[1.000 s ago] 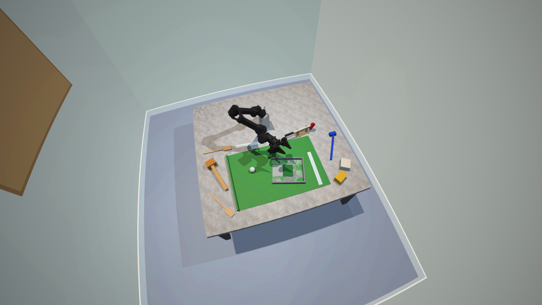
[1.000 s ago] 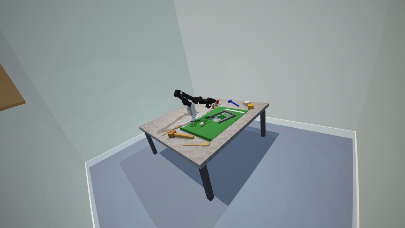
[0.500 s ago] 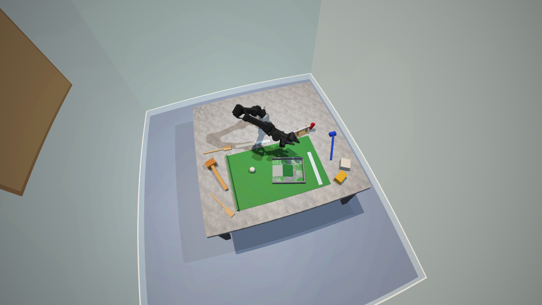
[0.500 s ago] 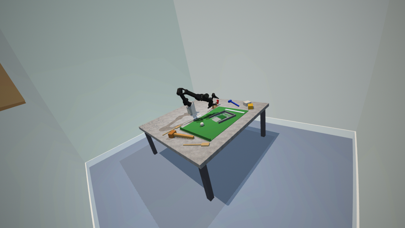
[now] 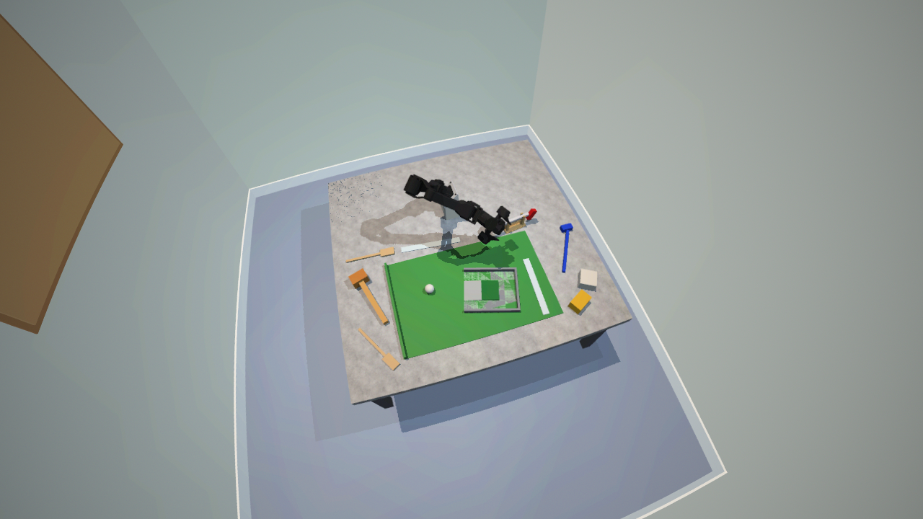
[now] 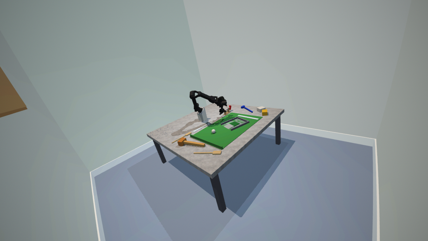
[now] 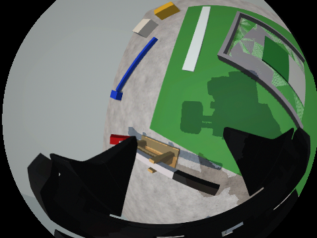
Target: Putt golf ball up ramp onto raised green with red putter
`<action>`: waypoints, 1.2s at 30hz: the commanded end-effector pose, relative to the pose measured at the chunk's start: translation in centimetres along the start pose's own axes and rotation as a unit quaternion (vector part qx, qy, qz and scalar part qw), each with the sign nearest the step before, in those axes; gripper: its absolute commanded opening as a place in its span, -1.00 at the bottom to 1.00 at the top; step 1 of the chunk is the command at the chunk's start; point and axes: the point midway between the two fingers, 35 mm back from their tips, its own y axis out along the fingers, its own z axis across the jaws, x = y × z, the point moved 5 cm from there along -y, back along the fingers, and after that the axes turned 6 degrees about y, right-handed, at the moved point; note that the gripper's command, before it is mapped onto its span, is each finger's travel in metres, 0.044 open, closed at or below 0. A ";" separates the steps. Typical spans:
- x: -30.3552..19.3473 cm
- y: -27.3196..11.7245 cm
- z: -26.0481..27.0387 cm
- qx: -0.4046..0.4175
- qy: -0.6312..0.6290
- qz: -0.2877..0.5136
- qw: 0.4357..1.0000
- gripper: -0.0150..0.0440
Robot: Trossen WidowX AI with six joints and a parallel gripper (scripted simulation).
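Observation:
The red putter lies on a small wooden stand (image 5: 514, 224) (image 7: 158, 151) just behind the green mat (image 5: 438, 322) (image 6: 221, 138). Its red head (image 5: 531, 213) (image 6: 229, 107) (image 7: 118, 139) points away from the arm. Its black grip (image 7: 198, 182) lies toward the arm. My gripper (image 5: 485, 237) (image 6: 222, 112) (image 7: 183, 136) is open and empty, hanging above the putter's shaft with a finger on either side in the wrist view. The white golf ball (image 5: 430, 288) (image 6: 213, 131) rests on the mat left of the grey-framed raised green (image 5: 490, 290) (image 6: 234, 123) (image 7: 277, 58).
A blue putter (image 5: 565, 248) (image 6: 246, 108) (image 7: 137, 63), a cream block (image 5: 588, 277) (image 7: 145, 26) and a yellow block (image 5: 579, 300) (image 7: 166, 10) lie right of the mat. An orange mallet (image 5: 368, 293) and two wooden spatulas (image 5: 371, 255) (image 5: 379, 349) lie on the left. A white strip (image 5: 535, 285) crosses the mat's right end.

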 end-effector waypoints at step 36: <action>-6.9 2.3 -0.6 -0.054 -0.615 0.243 0.748 1.00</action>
